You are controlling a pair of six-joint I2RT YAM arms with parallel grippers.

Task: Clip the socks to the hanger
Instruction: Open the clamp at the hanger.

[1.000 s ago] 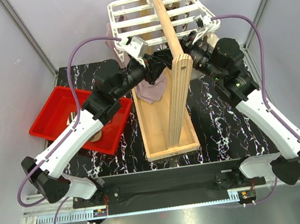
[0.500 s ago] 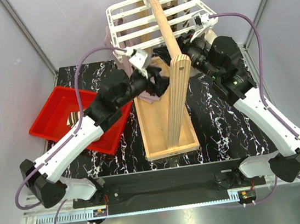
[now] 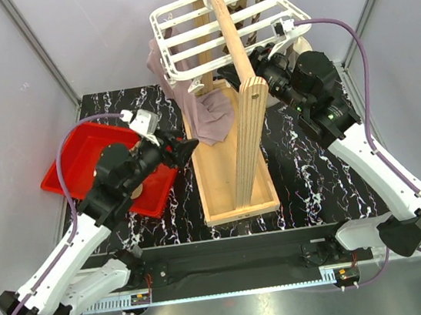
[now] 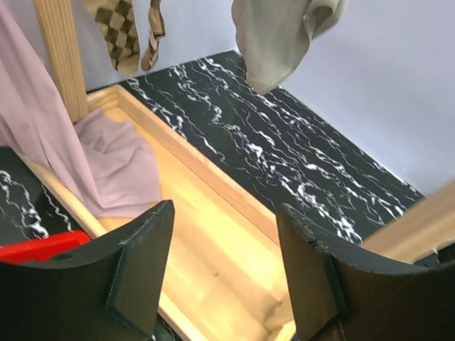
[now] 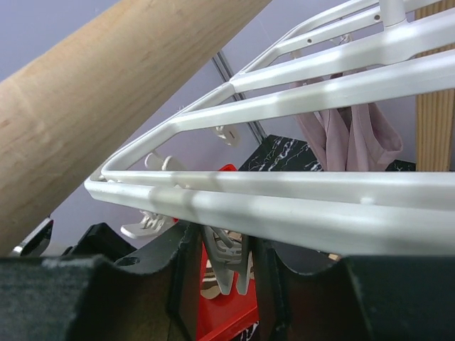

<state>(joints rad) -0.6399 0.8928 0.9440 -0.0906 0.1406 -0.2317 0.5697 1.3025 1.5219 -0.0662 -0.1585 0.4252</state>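
Risk: hanger (image 3: 215,17) may be swung if clip peg (image 5: 231,273) is tugged, and mauve sock (image 3: 209,119) shaken loose | wooden tray (image 3: 236,201): sock's tail is laid inside | red bin (image 3: 64,165): tan sock (image 3: 133,191), mostly hidden | left end effector (image 4: 224,234) is spread, empty | right end effector (image 5: 224,238): peg is flanked, grip cannot be told

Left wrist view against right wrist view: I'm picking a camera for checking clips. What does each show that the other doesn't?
Only left wrist: the wooden tray, plus a checkered sock and a beige sock hanging. Only right wrist: the hanger bars and a white clip between its fingers. Both: the mauve sock and the red bin.
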